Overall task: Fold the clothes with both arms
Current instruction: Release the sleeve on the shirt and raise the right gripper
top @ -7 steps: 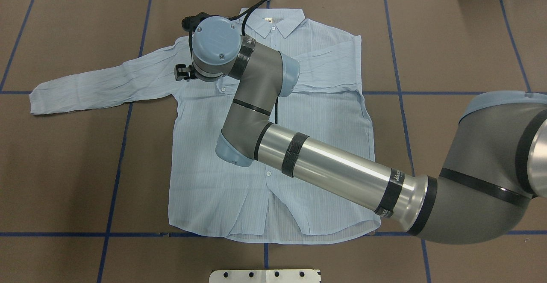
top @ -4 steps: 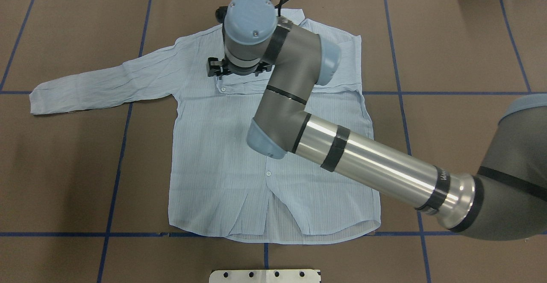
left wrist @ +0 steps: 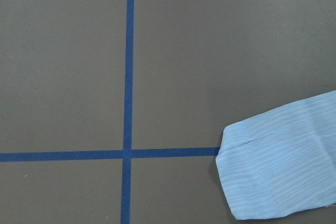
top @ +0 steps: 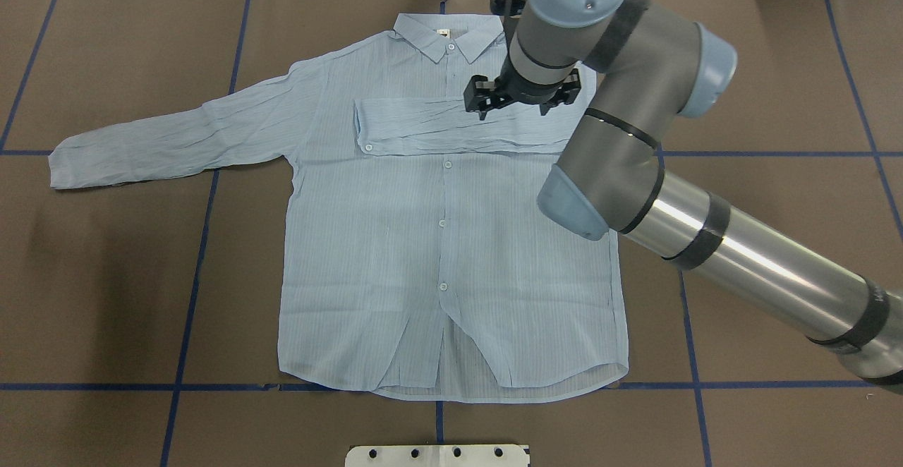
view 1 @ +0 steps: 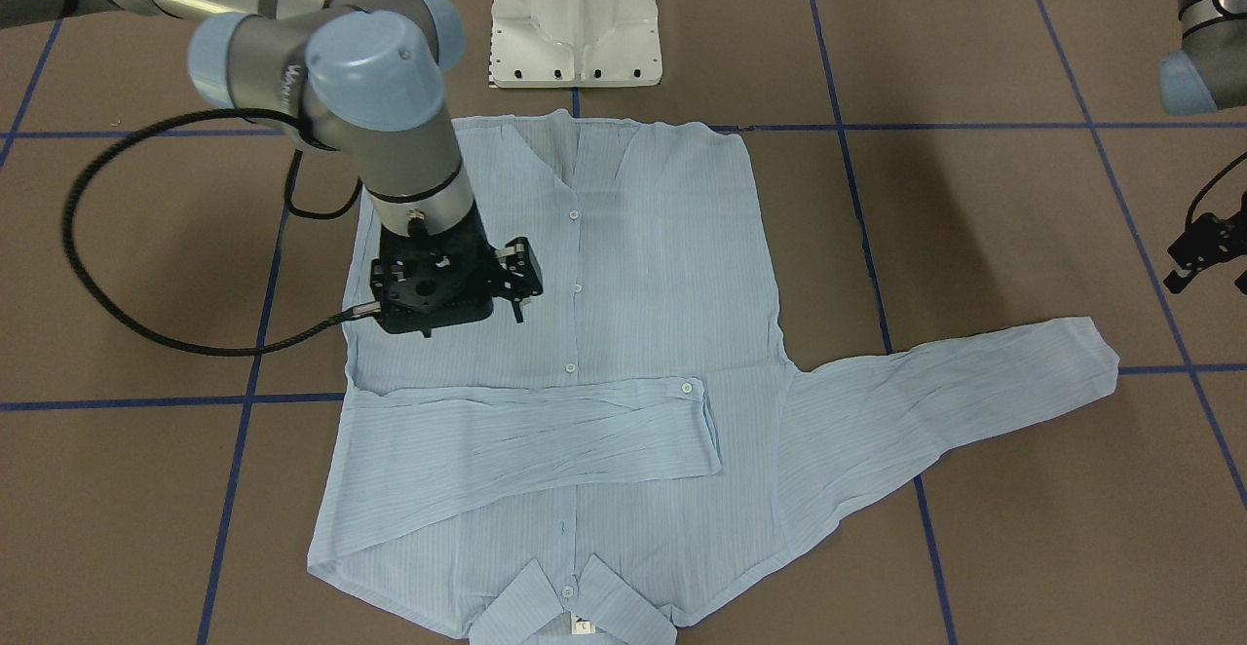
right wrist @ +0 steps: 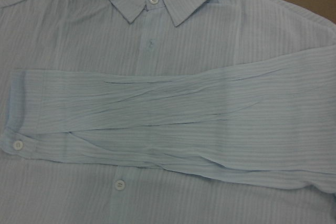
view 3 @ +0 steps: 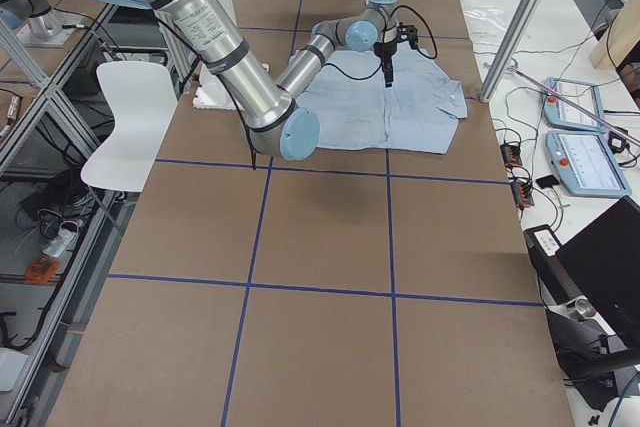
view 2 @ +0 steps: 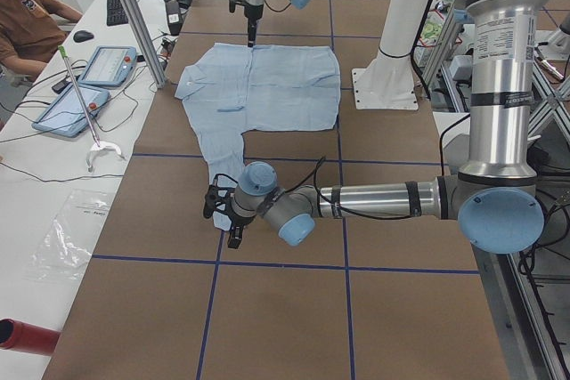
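Note:
The pale-blue shirt (top: pixel 423 255) lies flat, front up, with its collar (top: pixel 444 33) at the far side. One sleeve (top: pixel 437 128) is folded across the chest, its cuff button showing in the right wrist view. The other sleeve (top: pixel 162 135) stretches out sideways. My right gripper (top: pixel 522 96) hovers open and holding nothing over the folded sleeve near the shoulder. My left gripper (view 1: pixel 1206 255) hangs open beyond the outstretched sleeve's cuff (left wrist: pixel 278 177), apart from it and out of the overhead view.
The white pedestal base (view 1: pixel 575 21) stands at the robot's side of the shirt hem. Blue tape lines (top: pixel 190 276) cross the brown table. A person (view 2: pixel 27 15) sits at a side desk with tablets (view 2: pixel 85 86).
My right arm has swung from the folded sleeve's cuff across the chest toward the shirt's other shoulder. The folded sleeve now shows fully and lies still.

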Robot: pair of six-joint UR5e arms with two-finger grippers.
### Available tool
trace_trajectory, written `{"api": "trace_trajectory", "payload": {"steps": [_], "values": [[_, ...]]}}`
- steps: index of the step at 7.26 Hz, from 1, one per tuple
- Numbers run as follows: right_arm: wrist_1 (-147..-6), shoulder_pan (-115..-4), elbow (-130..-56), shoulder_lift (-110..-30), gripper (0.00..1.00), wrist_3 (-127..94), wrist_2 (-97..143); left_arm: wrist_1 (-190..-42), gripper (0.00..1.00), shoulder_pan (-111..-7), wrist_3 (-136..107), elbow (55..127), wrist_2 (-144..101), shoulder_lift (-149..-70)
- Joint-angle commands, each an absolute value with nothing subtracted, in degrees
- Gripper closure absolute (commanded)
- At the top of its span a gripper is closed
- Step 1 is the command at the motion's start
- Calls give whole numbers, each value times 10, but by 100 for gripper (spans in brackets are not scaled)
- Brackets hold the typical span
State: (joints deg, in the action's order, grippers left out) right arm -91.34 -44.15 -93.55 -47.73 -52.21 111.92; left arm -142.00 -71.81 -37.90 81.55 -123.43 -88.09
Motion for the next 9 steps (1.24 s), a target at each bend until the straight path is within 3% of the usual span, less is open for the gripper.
{"api": "trace_trajectory", "payload": {"steps": [1,4,9], "values": [[-954,-476,-1001,-534,0,-458,1142,-1467,1,-689,-389,748,-1223,-929],[-951,-483,-1001,-541,0,-456,1158,-1468,5,-645,-388,702,-1223,-969],[-949,-483,-1004,-548,0,-456,1163,-1466,37,-642,-382,668,-1215,-985]]}}
